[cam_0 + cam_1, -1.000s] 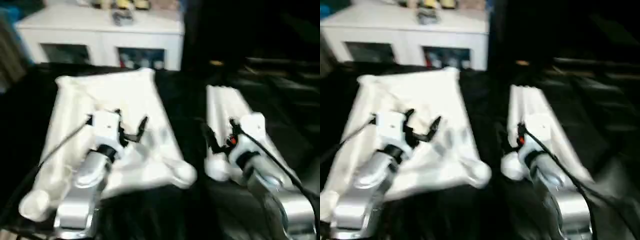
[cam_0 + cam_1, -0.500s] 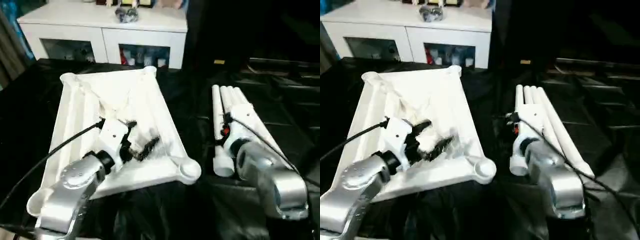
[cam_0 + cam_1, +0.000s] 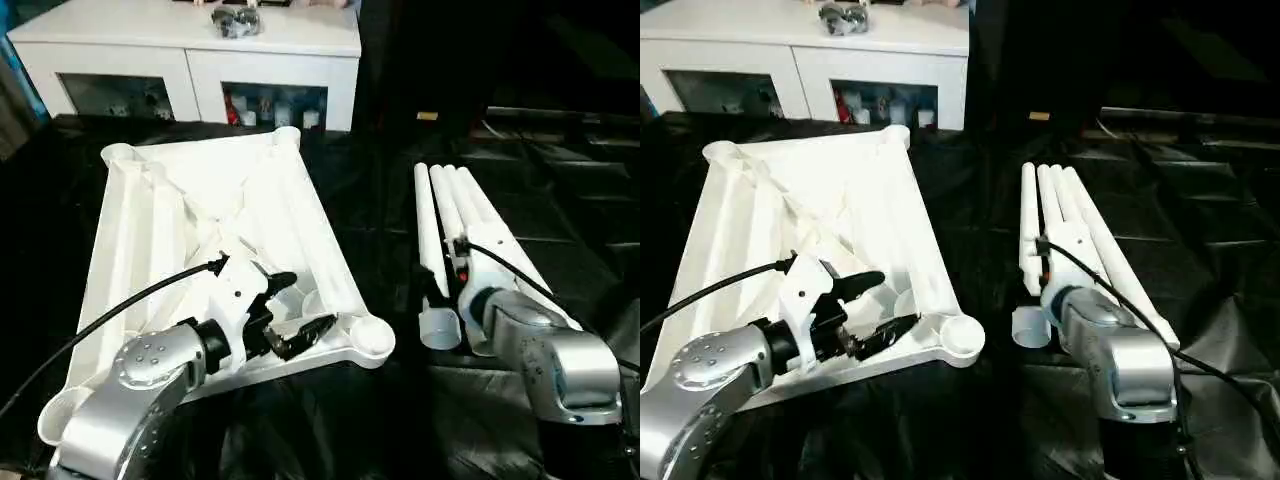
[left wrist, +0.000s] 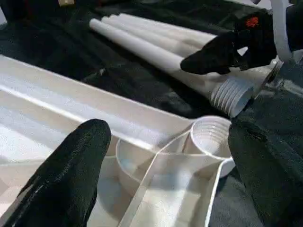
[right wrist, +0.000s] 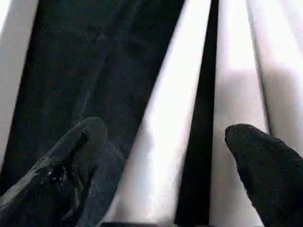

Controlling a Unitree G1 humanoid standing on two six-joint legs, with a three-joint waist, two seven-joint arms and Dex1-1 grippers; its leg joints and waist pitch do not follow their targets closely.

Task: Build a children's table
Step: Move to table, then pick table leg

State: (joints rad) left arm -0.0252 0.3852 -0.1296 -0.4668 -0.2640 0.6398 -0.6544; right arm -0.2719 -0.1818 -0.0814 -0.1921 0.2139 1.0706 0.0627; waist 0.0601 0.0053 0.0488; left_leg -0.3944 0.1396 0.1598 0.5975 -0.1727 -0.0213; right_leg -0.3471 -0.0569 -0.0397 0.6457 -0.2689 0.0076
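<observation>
The white plastic table top [image 3: 210,230] lies upside down on a surface draped in black sheeting [image 3: 360,420], its ribbed underside facing up and a round socket at each corner. To its right, apart from it across a strip of black sheeting, the four white tube legs [image 3: 455,225] lie side by side in a close bundle, their threaded ends toward the robot. The left gripper [image 3: 290,305] hangs over the near right part of the table top, its jaws released and spread wide, grasping nothing; in the left wrist view its two black fingers [image 4: 71,170] frame the near right corner socket [image 4: 210,135], which is threaded inside, with the ribs running away from it. The right gripper [image 5: 165,170] is lowered over the near end of the bundle of legs, jaws likewise released and wide apart; in the right wrist view its fingers [image 5: 262,165] straddle one white tube, though whether they touch it cannot be told. The left wrist view also shows a black finger of the right gripper just above the threaded end of the nearest leg [image 4: 232,94]. Behind the work stands a white cabinet with glass doors [image 3: 190,60], small things on its top.
</observation>
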